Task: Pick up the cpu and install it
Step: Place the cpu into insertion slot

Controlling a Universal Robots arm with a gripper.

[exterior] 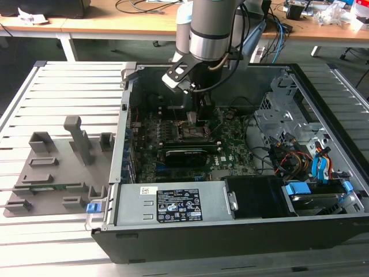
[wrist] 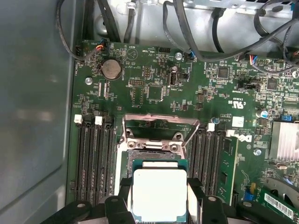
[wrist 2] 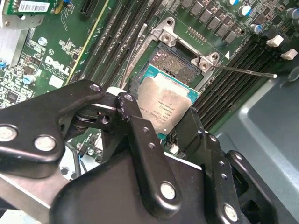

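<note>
My gripper (exterior: 196, 114) hangs inside the open computer case (exterior: 323, 228), over the motherboard's cpu socket (exterior: 190, 131). It is shut on the cpu (wrist 2: 164, 103), a square chip with a pale silver top and a green rim. In both wrist views a black finger (wrist 2: 128, 112) presses on each of two opposite edges of the cpu (wrist: 159, 193). The chip sits over the open socket (wrist 2: 175, 67), whose contact field shows past its edge. The socket's metal load plate (wrist: 160, 127) stands flipped up. Whether the chip touches the socket I cannot tell.
Black memory slots (wrist: 93, 158) flank the socket on both sides. The thin release lever (wrist 2: 245, 71) juts out sideways. Cables (wrist: 210, 32) and a drive cage (exterior: 282, 109) crowd the case. A grey parts fixture (exterior: 57, 173) lies on the slatted table at the exterior view's left.
</note>
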